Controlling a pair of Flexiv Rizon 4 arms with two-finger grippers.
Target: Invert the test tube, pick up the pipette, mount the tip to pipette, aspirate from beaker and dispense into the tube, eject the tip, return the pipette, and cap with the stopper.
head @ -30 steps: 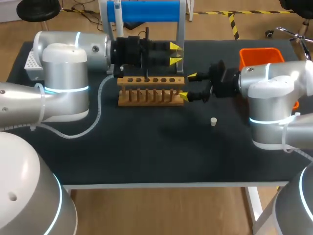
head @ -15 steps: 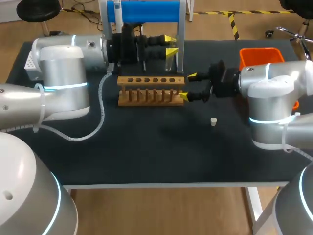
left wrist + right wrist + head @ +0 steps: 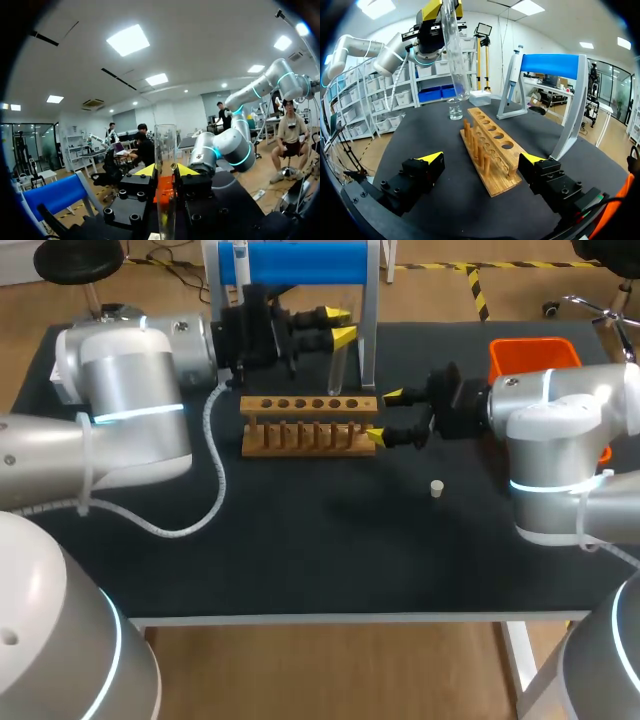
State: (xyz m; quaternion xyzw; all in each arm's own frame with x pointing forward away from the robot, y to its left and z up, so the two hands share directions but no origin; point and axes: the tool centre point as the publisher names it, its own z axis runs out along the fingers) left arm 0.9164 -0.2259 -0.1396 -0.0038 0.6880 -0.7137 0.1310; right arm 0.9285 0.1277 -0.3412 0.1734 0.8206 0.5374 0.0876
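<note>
The left arm (image 3: 130, 410) and right arm (image 3: 560, 440) were rounded silver housings with cyan rings. The left hand (image 3: 342, 326) and right hand (image 3: 385, 416) were black (socket screws visible) and yellow-tipped. A white cable (image 3: 222, 490) hung beside the left arm.

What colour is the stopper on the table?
Off-white; the small cylindrical stopper shows best in head view.

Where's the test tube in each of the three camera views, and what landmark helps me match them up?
Head view: the test tube is held in the left gripper, behind the wooden rack.
Left wrist view: the test tube is gripped between its own fingers, upright across the fingertips.
Right wrist view: the test tube is held by the left gripper, above the beaker.
Shared landmark: the blue stand.
</note>
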